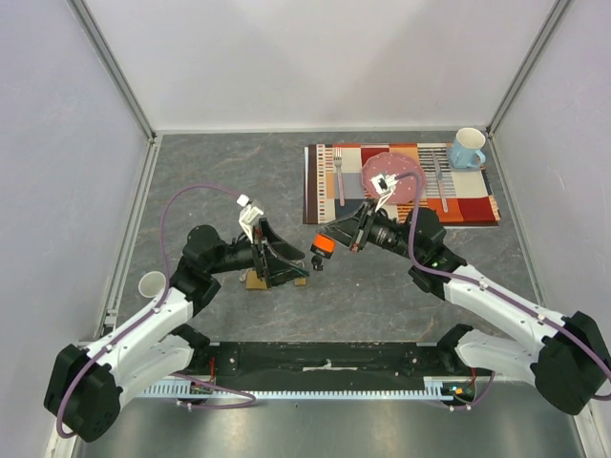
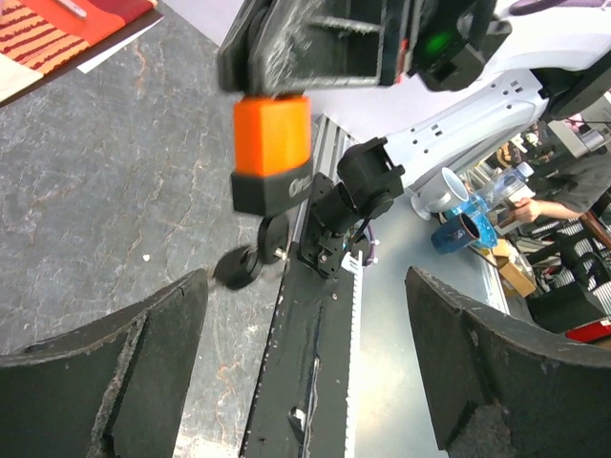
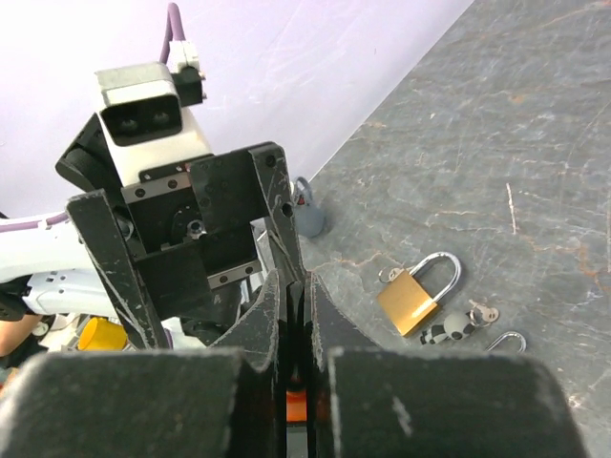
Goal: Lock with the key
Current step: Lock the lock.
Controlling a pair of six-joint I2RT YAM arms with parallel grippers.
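Grey tabletop (image 1: 220,172): at centre of the overhead view your right hand (image 1: 334,239) clamps the orange padlock (image 1: 323,247); your left hand (image 2: 305,372), just left, is spread apart.

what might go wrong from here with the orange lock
1. The orange-and-black plastic padlock hangs in the air, pinched only by the right hand. A slip would drop it.
2. The left hand is wide open close to it. Closing in off-line could knock the dark-headed key that seems to hang under the lock.
3. The brass padlock lies on the table far below the left hand, out of its way for now.
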